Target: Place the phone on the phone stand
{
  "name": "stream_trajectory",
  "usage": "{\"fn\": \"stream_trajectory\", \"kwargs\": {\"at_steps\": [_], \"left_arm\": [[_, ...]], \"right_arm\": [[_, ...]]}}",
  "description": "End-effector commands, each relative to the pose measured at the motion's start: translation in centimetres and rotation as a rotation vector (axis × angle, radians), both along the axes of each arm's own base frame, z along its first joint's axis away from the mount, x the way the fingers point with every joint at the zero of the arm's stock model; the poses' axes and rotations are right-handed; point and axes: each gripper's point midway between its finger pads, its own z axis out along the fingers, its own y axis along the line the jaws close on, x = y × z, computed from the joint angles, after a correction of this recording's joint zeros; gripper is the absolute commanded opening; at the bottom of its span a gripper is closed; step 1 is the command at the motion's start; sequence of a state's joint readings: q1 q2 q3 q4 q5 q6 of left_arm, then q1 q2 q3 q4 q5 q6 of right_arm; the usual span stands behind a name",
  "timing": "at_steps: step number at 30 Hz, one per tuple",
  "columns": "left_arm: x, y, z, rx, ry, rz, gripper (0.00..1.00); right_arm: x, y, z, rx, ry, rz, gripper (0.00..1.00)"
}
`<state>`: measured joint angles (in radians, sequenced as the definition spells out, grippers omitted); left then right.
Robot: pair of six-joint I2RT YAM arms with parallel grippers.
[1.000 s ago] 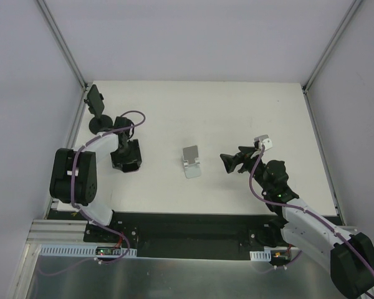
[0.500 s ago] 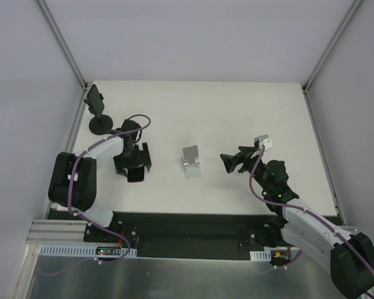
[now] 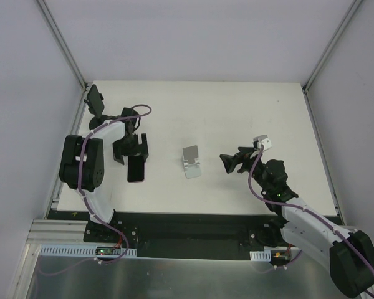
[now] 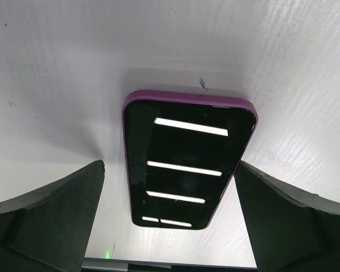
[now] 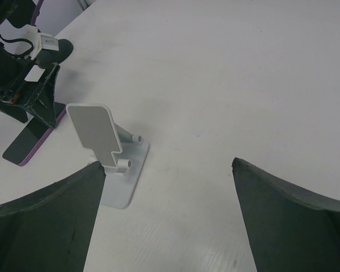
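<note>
phone (image 4: 187,164): flat on table (image 4: 283,51), screen up, between left fingers (image 4: 51,215), long axis pointing ahead | left fingers apart, untouching, nearest | right fingers (image 5: 289,215) apart, facing stand (image 5: 110,153)

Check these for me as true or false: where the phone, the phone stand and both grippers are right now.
1. The phone lies flat on the table, screen up. True.
2. The left gripper is clamped on the phone. False: its jaws stand open, with the phone free between them.
3. The phone stand carries nothing. True.
4. The right gripper grips the stand. False: it is open, apart from the stand.
5. The phone's case is purple. True.
</note>
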<state>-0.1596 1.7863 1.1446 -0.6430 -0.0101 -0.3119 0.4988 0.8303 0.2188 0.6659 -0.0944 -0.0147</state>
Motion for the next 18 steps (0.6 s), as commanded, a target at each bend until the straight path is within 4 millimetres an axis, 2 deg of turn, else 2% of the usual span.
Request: {"fn": "stream_trajectory", "kwargs": {"at_steps": [1,8,14,16,17,18], "left_arm": [[-1.9,0.7,-1.1,0.029,0.080,-0.031,0.92],[-2.9,0.1,-2.4,-0.018,0.132,-0.073,0.93],[-2.9,-0.3,-2.7,-0.027,0.158,-0.078,0.87],[-2.9,-0.4,-2.7,-0.032,0.162,-0.075,0.82],[-2.9,-0.5,-2.6,-0.036,0.167,-0.075,0.66],[-2.9,-0.5,-2.7,-0.036,0.168,-0.073,0.64]], "right_arm": [[0.4,0.5,3.1,0.052,-0.080,0.019,0.97],[0.2,0.0,3.5,0.057,-0.097,0.002,0.97],[0.1,0.0,3.6,0.059,-0.101,0.000,0.97],[0.2,-0.2,3.6,0.061,-0.105,-0.010,0.97],[0.2,-0.2,3.6,0.061,-0.105,-0.010,0.97],[0.1,-0.2,3.8,0.063,-0.109,-0.007,0.97]]}}
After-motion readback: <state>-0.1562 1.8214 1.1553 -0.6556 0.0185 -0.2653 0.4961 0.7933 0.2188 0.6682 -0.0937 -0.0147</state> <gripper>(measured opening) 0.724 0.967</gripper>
